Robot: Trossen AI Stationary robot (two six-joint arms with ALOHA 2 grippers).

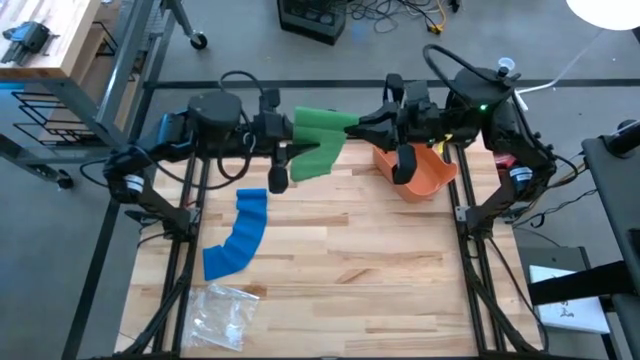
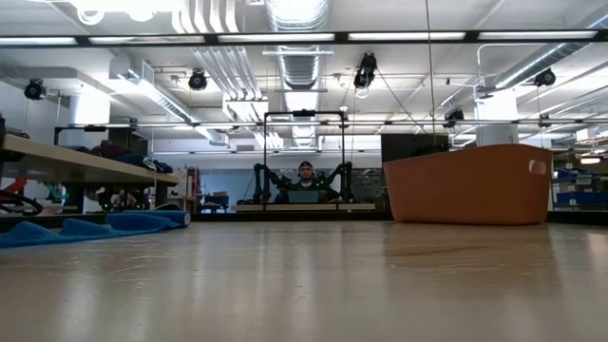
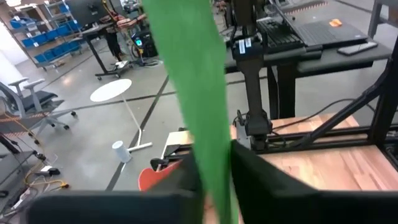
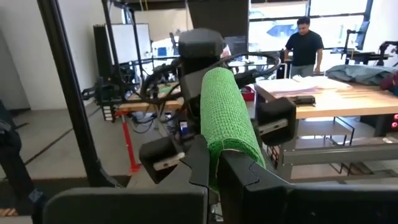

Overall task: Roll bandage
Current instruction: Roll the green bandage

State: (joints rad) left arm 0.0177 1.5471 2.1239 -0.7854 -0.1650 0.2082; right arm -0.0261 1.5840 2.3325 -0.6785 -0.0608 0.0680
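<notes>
The left gripper (image 1: 292, 136) has its fingers (image 3: 186, 180) clenched on the flat green stretch-fabric bandage (image 1: 322, 140), which runs as a taut strip between them in the left wrist view; the right gripper (image 1: 362, 125) has its fingers (image 4: 202, 165) clenched on the other end, where the fabric sticks out beyond them as a rolled tube in the right wrist view. In the high view both meet at the upper centre of the frame, holding the bandage in the air above the far edge of the pale wooden desk (image 1: 340, 260), with a loose tail hanging toward the left gripper's side. To roll well, I judge the strip should stay taut and its edges aligned, one gripper anchoring while the other turns the fabric over itself; slack would likely give a crooked, loose roll. Counted: one green bandage; one blue fabric bandage (image 1: 238, 235) lying wavy at the lower left; one clear crinkled plastic bag (image 1: 224, 315) below it; one orange plastic bin (image 1: 420, 172) right of centre.
</notes>
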